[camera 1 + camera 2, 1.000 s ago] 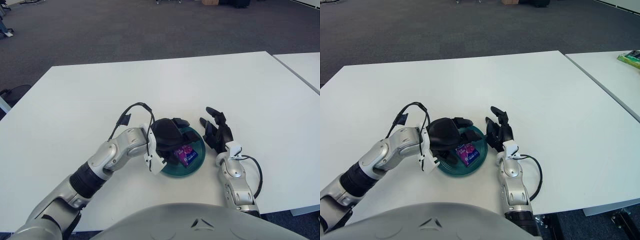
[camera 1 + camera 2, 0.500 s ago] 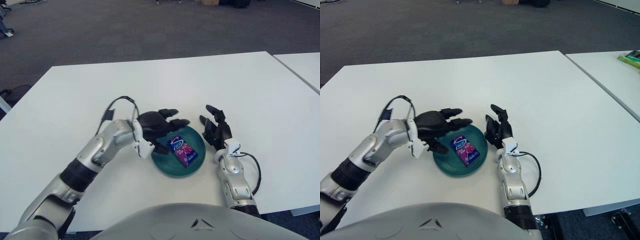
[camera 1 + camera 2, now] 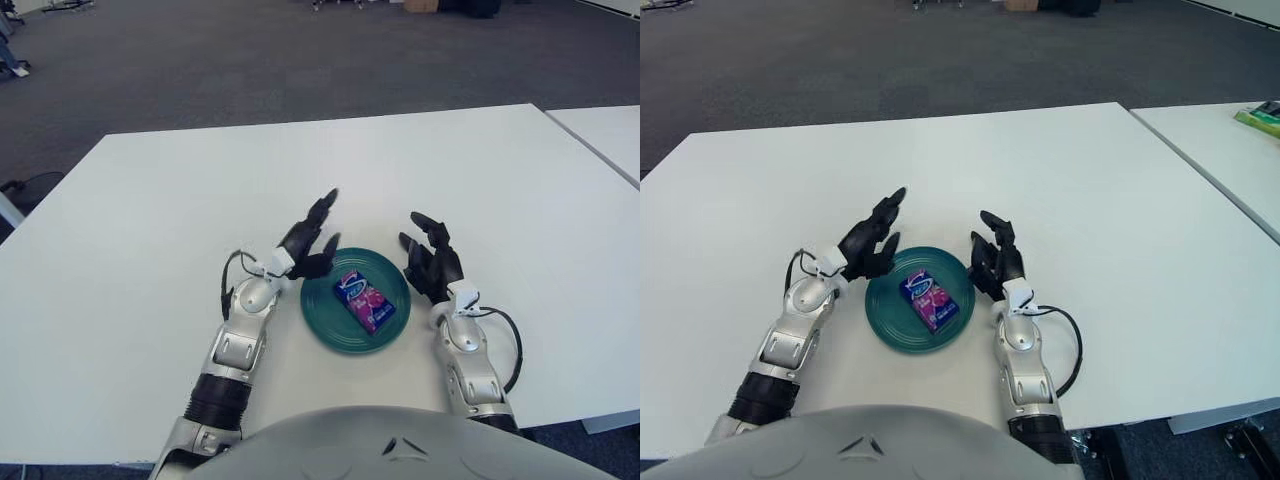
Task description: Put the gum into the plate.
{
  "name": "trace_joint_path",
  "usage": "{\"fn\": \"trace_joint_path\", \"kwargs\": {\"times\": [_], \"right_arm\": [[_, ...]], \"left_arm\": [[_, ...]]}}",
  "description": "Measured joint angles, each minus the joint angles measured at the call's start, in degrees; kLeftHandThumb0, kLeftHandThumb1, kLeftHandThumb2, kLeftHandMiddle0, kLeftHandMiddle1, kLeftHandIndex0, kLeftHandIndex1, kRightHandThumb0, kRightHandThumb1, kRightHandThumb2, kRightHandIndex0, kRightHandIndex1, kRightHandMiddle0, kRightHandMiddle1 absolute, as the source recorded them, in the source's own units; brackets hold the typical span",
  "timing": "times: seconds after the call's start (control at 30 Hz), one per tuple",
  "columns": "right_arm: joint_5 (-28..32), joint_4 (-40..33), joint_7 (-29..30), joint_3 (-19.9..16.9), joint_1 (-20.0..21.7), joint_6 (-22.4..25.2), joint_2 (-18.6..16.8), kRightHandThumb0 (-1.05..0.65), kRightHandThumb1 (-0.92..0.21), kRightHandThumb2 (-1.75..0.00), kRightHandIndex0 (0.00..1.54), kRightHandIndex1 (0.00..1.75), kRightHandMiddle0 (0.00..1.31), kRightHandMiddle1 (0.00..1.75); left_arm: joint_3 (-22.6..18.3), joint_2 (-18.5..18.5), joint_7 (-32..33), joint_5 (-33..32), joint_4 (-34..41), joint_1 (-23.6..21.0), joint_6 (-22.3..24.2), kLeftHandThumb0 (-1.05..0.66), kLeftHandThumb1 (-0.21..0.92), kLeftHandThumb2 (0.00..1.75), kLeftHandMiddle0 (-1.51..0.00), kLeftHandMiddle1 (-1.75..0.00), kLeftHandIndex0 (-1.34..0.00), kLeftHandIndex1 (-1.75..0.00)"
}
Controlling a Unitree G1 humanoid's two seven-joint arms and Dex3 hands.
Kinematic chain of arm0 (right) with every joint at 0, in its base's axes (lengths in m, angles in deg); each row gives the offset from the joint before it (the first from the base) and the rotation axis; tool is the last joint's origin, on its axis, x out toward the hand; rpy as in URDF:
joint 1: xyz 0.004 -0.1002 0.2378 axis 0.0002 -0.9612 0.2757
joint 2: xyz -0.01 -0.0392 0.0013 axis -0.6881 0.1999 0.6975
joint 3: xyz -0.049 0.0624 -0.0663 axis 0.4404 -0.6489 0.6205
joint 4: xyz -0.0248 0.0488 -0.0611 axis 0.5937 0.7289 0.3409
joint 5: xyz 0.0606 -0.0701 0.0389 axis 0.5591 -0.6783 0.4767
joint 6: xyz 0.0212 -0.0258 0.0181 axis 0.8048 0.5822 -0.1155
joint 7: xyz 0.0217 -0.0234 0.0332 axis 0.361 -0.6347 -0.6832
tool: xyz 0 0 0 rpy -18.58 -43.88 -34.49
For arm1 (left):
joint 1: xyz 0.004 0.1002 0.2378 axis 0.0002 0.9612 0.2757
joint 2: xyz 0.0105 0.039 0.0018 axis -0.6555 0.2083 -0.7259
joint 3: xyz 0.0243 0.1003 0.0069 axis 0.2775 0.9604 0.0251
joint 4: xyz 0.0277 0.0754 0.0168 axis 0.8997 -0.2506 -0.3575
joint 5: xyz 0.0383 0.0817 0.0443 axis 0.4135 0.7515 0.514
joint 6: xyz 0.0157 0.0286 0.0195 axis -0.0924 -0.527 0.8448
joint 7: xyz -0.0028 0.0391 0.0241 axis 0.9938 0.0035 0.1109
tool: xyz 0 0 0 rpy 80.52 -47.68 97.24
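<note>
A purple and blue gum pack (image 3: 364, 300) lies flat in the teal plate (image 3: 325, 325) on the white table. My left hand (image 3: 308, 240) is beside the plate's left rim, fingers spread open and holding nothing. Just off the plate's right rim my right hand (image 3: 431, 258) shows with relaxed open fingers, also holding nothing. In the right eye view the gum pack (image 3: 928, 298) sits near the plate's middle.
The white table (image 3: 180, 200) extends wide around the plate. A second white table (image 3: 605, 130) stands at the right with a narrow gap between. A green object (image 3: 1262, 117) lies on that table. Dark carpet floor lies beyond.
My left hand moved away from the gum, which stays in the plate, and drew back to the left rim with fingers spread. The right hand has hardly moved.
</note>
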Motion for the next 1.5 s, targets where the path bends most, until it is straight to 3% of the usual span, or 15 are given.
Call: {"fn": "trace_joint_path", "kwargs": {"times": [0.17,0.37,0.93,1.5], "right_arm": [[-0.08,-1.02,0.17,0.17,-0.61,0.32,-0.19,-0.61,-0.92,-0.78,0.65,0.05,0.05,0.73],[-0.07,-2.21,0.01,0.15,-1.28,1.1,-0.11,-0.61,-0.92,-0.79,0.64,0.04,0.05,0.73],[0.1,-4.05,-1.1,0.15,-2.55,2.16,0.25,-0.63,-0.92,-0.79,0.65,0.04,0.04,0.73],[0.73,-5.16,-1.89,-0.02,-3.33,3.0,0.58,-0.63,-0.92,-0.79,0.64,0.03,0.06,0.73]], "left_arm": [[-4.62,1.42,2.36,-5.07,-2.35,0.69,0.03,-1.05,0.92,0.97,0.0,0.0,0.0,0.0],[-6.79,2.43,3.33,-8.3,-2.7,4.07,-3.18,-1.05,0.92,0.98,0.0,0.0,0.0,0.0],[-6.3,5.27,5.45,-10.78,-4.4,8.25,-8.86,-1.05,0.92,1.02,0.0,0.0,0.0,0.0],[-3.75,5.31,9.85,-10.43,1.11,13.29,-4.65,-0.95,0.92,1.01,-0.05,-0.02,-0.1,-0.07]]}}
